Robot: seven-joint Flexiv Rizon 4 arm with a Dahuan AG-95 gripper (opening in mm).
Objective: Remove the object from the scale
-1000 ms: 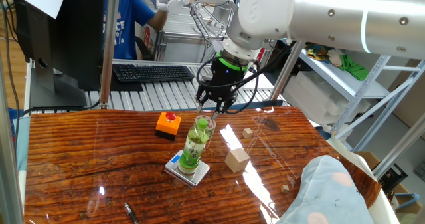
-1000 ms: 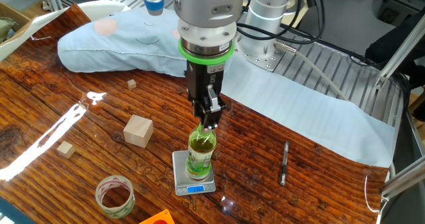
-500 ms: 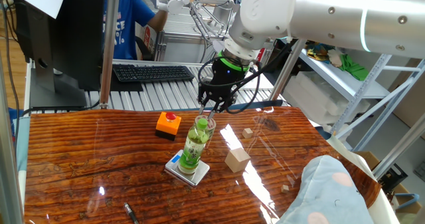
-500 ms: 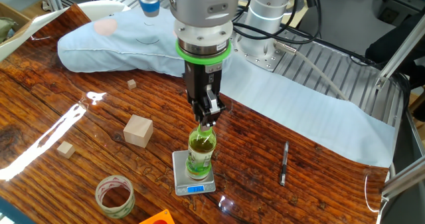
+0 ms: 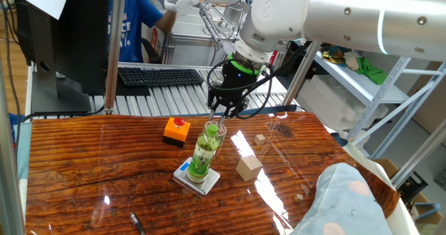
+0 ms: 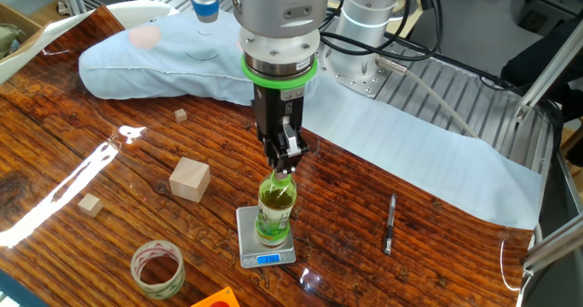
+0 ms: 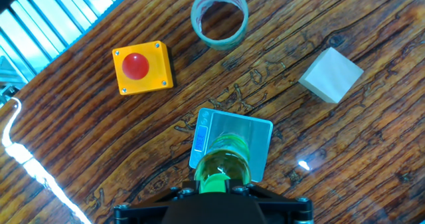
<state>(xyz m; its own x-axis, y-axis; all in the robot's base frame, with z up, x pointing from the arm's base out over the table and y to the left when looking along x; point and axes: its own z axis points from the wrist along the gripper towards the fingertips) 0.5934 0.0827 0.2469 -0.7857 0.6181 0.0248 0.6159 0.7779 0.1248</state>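
Slim clear plastic bottle of green drink [image 6: 275, 210], gripped at its light-green cap by the two-finger gripper [image 6: 284, 168], could be tipped onto the flat silver-white scale [image 6: 265, 238] if released off-centre.

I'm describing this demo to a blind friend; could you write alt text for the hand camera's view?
Looking straight down, a green drink bottle stands on a small silver scale with a blue display, its light-green cap right at the gripper at the bottom edge. On the wooden table around it lie an orange box with a red button, a tape roll and a pale cube.
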